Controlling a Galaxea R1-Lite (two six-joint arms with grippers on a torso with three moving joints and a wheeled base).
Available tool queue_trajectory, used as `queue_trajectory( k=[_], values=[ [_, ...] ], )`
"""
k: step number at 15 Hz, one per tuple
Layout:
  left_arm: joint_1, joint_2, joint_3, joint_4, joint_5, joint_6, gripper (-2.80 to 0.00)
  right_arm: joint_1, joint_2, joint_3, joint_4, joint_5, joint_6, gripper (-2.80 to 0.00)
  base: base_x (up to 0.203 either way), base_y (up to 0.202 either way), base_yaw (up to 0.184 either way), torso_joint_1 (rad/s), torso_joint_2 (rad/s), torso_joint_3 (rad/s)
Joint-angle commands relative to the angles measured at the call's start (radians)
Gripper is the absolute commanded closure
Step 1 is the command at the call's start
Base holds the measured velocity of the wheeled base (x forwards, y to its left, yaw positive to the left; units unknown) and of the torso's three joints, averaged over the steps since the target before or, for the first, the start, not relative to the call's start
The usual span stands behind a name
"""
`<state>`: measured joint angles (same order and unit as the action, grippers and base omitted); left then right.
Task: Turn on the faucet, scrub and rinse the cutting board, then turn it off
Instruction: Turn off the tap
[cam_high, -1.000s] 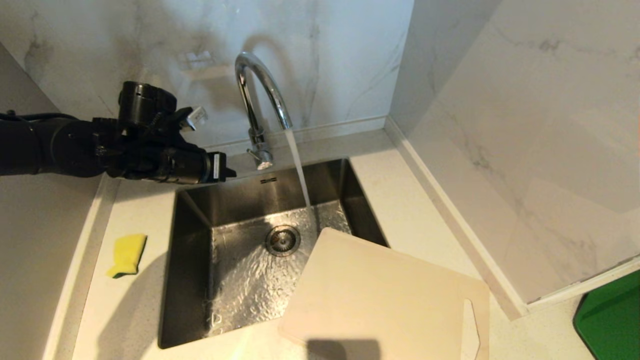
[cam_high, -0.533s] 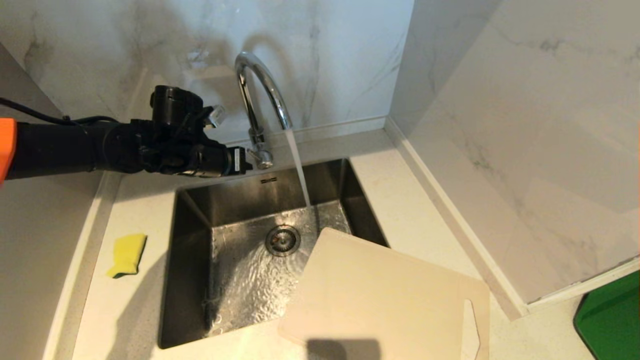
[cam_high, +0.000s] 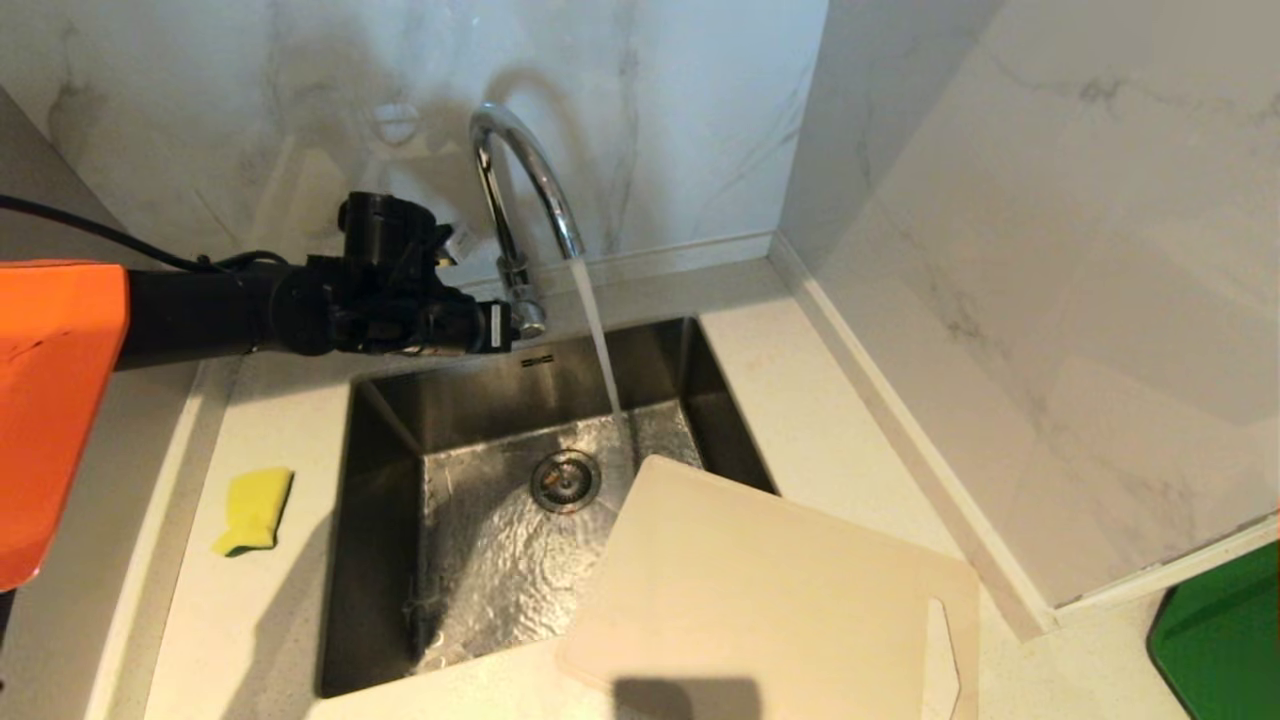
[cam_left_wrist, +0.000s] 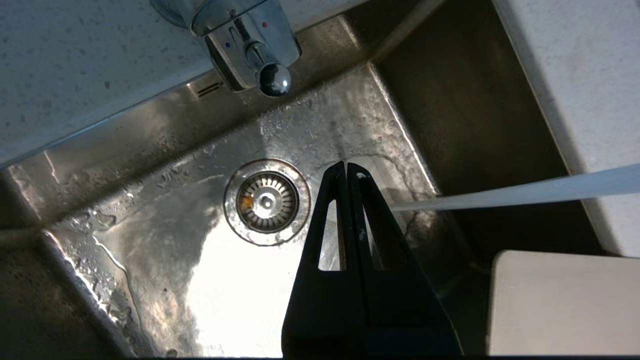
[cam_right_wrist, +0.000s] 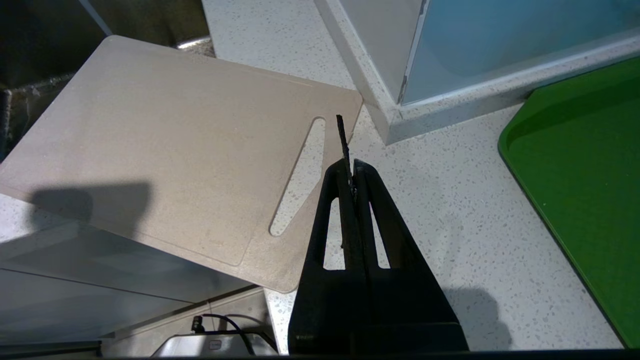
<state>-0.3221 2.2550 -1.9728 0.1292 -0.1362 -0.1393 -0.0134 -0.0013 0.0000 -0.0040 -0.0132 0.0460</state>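
Since a second ago, the left arm has reached further toward the faucet (cam_high: 520, 200), and an orange segment of that arm now fills the 9 o'clock edge of the head view.

Head view: the left gripper (cam_high: 505, 327) sits level, its tip just beside the stubby lever (cam_high: 530, 318) near the faucet's base; whether they touch cannot be told. The chrome gooseneck rises at 12 o'clock from the steel sink (cam_high: 385, 520). A stream of water (cam_high: 598, 340) falls from the spout and ripples across the basin around the drain (cam_high: 565, 481). The cutting board (cam_high: 760, 590), off-white with rounded corners, lies at 5 o'clock, one corner overhanging the sink and the rest on the pale tabletop (cam_high: 250, 620). Its slot handle (cam_high: 940, 660) is at the end farthest from the sink. A yellow-green sponge (cam_high: 253, 511) rests on the tabletop at 8 o'clock, well apart from the board. A green tray (cam_high: 1220, 630) shows at 4 o'clock.

Left wrist view: the black jaws are pressed together, holding nothing, over the wet basin. The lever's rounded end (cam_left_wrist: 274, 80) is at 12 o'clock, the drain beside the jaw tips, and the stream crosses toward 3 o'clock. A corner of the board shows at 4 o'clock.

Right wrist view: the right gripper (cam_right_wrist: 348, 167) hangs with jaws closed and empty, over the tabletop beside the board's handle end. The green tray lies at 3 o'clock.
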Motion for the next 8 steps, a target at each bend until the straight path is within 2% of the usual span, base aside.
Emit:
queue_trajectory(
  k=[1, 2, 8],
  values=[
    [0.0, 0.018, -0.003, -0.027, 0.006, 0.001, 0.0, 0.0, 0.0, 0.0, -0.001, 0.0, 0.0, 0.0, 0.0, 0.0, 0.0, 0.0, 0.0, 0.0],
    [0.0, 0.019, -0.003, -0.04, 0.028, 0.002, 0.0, 0.0, 0.0, 0.0, -0.001, -0.001, 0.0, 0.0, 0.0, 0.0, 0.0, 0.0, 0.0, 0.0],
    [0.002, 0.018, -0.003, -0.107, 0.064, 0.006, 0.0, 0.0, 0.0, 0.0, -0.001, 0.001, 0.0, 0.0, 0.0, 0.0, 0.0, 0.0, 0.0, 0.0]
  ],
)
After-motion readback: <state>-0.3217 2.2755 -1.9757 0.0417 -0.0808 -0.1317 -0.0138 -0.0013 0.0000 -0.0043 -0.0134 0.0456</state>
